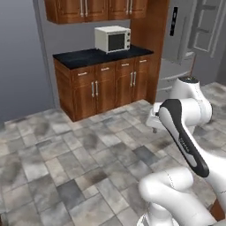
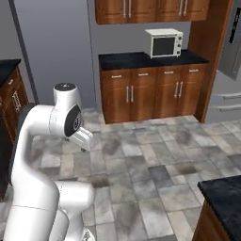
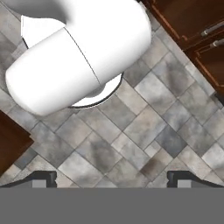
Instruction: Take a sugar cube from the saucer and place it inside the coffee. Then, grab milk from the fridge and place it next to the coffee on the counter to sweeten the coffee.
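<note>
Fridge (image 1: 185,39) is the one task thing I can spot: the tall grey appliance at the far right of the left base view, well ahead of the end effector (image 3: 112,178) and off to its right, just past the wooden side panel of the cabinet run. Its edge also pokes in at the right of the right base view.

The table (image 1: 99,56), black marble-look top over brown cabinets (image 1: 106,86) with silver handles, sits well ahead of the end effector too, right beside the fridge. A white microwave (image 1: 113,39) stands on it, and upper cabinets (image 1: 95,9) hang above.

End effector is released, its fingertips (image 3: 41,178) spread wide apart at the bottom of the hand view with nothing between them. It's pointing down at the grey stone tile floor (image 3: 148,127), folded in close to the arm's own base. Another bit of black table (image 2: 226,195) shows at the lower right of the right base view.
</note>
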Robot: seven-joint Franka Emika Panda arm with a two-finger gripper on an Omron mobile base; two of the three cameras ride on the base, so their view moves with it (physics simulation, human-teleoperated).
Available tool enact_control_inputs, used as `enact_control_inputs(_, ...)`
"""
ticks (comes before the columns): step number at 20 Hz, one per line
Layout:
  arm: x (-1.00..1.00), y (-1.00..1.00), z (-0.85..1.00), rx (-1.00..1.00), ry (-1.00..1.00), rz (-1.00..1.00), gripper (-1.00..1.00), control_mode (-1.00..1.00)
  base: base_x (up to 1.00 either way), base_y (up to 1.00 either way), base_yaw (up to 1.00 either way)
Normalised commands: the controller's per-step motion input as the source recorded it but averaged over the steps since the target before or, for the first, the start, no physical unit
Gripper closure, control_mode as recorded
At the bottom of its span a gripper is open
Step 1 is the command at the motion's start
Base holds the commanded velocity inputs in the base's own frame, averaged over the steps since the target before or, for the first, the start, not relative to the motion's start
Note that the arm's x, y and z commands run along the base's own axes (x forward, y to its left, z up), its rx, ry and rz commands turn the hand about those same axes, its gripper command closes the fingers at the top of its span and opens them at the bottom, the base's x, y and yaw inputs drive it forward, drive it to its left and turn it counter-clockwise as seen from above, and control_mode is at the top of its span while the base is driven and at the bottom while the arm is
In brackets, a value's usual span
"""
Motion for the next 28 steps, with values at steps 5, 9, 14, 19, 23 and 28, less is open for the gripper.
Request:
enact_control_inputs(5,0.00,0.00,0.00,0.00,0.00,0.00,-1.00,1.00,1.00,-0.12,-0.47)
enact_control_inputs(9,0.00,0.00,0.00,0.00,0.00,0.00,-1.00,1.00,1.00,-0.12,-0.48)
enact_control_inputs(14,0.00,0.00,0.00,0.00,0.00,0.00,-1.00,1.00,1.00,-0.04,-0.47)
enact_control_inputs(19,0.00,0.00,0.00,0.00,0.00,0.00,-1.00,1.00,1.00,0.00,-0.49)
enact_control_inputs(23,0.00,0.00,0.00,0.00,0.00,0.00,-1.00,1.00,1.00,0.00,-0.49)
enact_control_inputs(28,0.00,0.00,0.00,0.00,0.00,0.00,-1.00,1.00,1.00,0.00,-0.43)
